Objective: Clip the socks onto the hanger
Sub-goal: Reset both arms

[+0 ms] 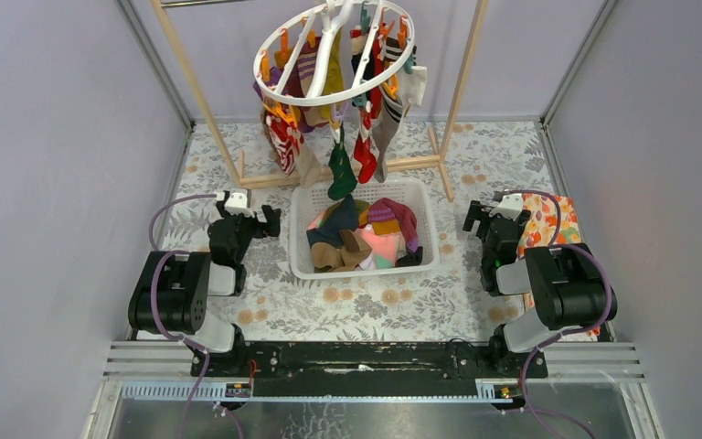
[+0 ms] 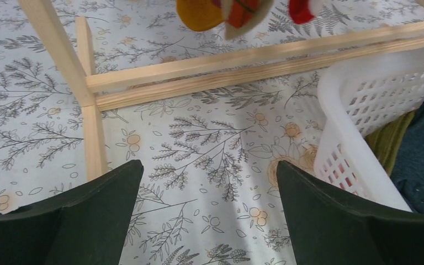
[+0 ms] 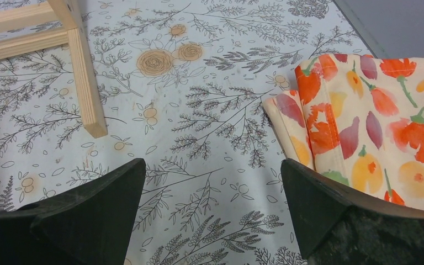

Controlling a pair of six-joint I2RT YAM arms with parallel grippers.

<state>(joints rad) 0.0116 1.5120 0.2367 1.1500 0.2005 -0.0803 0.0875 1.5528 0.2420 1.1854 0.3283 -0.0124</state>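
The white round hanger (image 1: 285, 92) hangs tilted at the top centre, with several socks (image 1: 366, 154) clipped under it by orange and teal clips. More loose socks (image 1: 366, 233) lie heaped in the white slotted basket (image 1: 300, 267). My left gripper (image 1: 260, 222) is open and empty, low over the table left of the basket. My right gripper (image 1: 477, 217) is open and empty, right of the basket. In the left wrist view my gripper (image 2: 210, 165) is over the table cover beside the basket wall (image 2: 359, 105). The toes of hanging socks (image 2: 229, 12) show at the top edge.
The wooden frame rack (image 1: 452, 110) stands behind the basket; its base bars show in the left wrist view (image 2: 210, 74) and its foot in the right wrist view (image 3: 85, 83). An orange floral cloth (image 1: 548, 222) lies beside the right gripper, also in the right wrist view (image 3: 375, 121). Grey walls enclose the floral table cover (image 1: 375, 306).
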